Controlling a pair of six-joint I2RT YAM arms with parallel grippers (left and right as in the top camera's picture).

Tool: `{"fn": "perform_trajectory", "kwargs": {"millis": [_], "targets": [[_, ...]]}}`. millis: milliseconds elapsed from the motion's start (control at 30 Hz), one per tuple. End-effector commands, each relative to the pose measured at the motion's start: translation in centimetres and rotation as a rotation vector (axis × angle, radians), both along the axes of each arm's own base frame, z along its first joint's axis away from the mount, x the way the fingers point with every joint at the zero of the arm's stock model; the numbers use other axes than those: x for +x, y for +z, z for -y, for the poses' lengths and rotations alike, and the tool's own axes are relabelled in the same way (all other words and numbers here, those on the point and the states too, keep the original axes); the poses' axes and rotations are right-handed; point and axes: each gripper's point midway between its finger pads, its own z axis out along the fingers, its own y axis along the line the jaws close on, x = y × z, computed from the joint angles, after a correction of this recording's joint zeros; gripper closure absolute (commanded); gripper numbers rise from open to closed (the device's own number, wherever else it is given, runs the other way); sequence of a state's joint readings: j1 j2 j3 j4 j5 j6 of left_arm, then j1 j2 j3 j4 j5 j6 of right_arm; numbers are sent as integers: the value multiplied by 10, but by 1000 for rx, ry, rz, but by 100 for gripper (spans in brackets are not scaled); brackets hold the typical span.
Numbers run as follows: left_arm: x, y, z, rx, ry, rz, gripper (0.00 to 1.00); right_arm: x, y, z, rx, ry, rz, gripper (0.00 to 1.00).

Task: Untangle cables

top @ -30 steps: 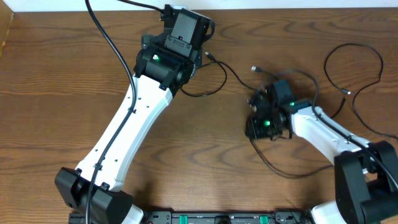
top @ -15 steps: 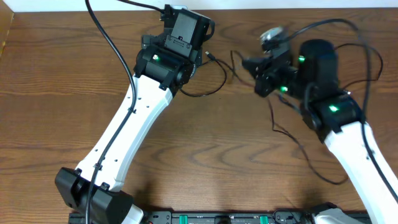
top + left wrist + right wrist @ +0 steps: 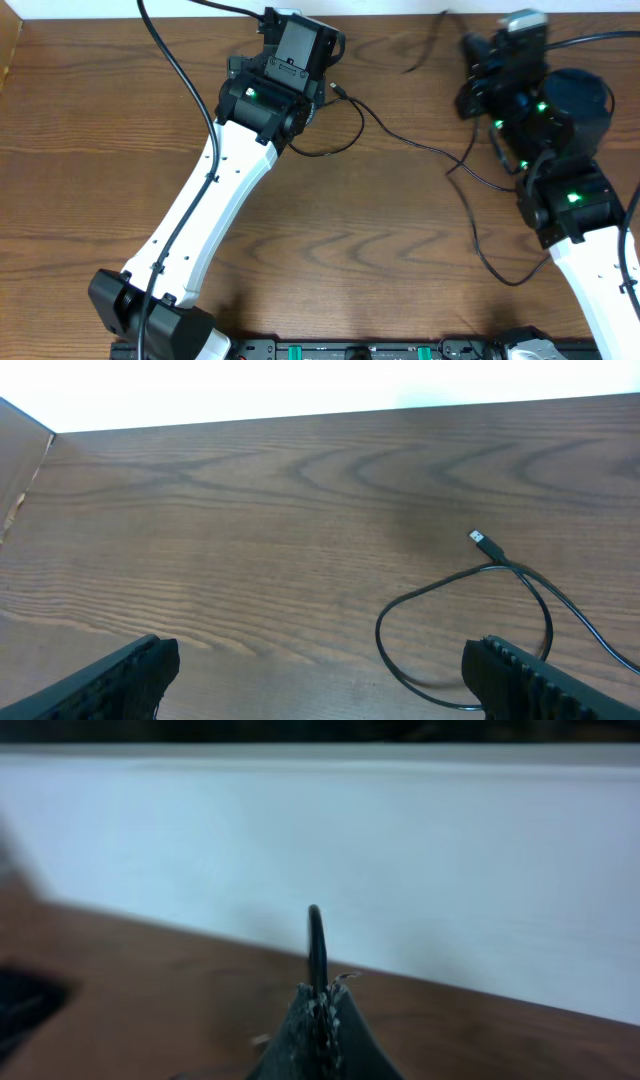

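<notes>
Right gripper, clamped on a thin black cable, should pull away slowly; left gripper, jaws apart, could pin the small plug end.

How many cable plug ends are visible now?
1 for certain: a plug on the table beside the left arm. Others may be hidden or blurred near the right pincer, which grips a cable.

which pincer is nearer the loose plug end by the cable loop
Left. The open left pincer hangs well above the table, but nearer the plug end; the right pincer, shut on the black cable, is well off to its right.
</notes>
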State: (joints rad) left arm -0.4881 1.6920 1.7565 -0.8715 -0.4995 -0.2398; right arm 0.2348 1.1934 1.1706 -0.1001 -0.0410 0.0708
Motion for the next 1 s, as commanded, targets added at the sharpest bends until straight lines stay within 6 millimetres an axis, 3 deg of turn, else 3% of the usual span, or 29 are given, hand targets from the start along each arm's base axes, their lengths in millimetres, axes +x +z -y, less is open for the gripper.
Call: {"fn": "perform_trajectory", "kwargs": {"millis": [0, 333, 500, 667, 800, 967], "targets": [[-2, 5, -2, -13, 11, 13, 5, 12, 13, 66, -23, -290, 48, 99], [-2, 5, -2, -13, 11, 13, 5, 42, 7, 211, -21, -660, 118, 99], [-2, 5, -2, -13, 11, 13, 5, 45, -2, 274, 52, -795, 160, 99], [-2, 5, -2, -13, 11, 13, 5, 41, 24, 312, 226, -833, 275, 99], [-2, 5, -2, -13, 11, 13, 4, 54, 44, 325, 241, -845, 316, 99], [-2, 5, -2, -13, 11, 13, 5, 83, 30, 338, 211, -859, 249, 99]]}}
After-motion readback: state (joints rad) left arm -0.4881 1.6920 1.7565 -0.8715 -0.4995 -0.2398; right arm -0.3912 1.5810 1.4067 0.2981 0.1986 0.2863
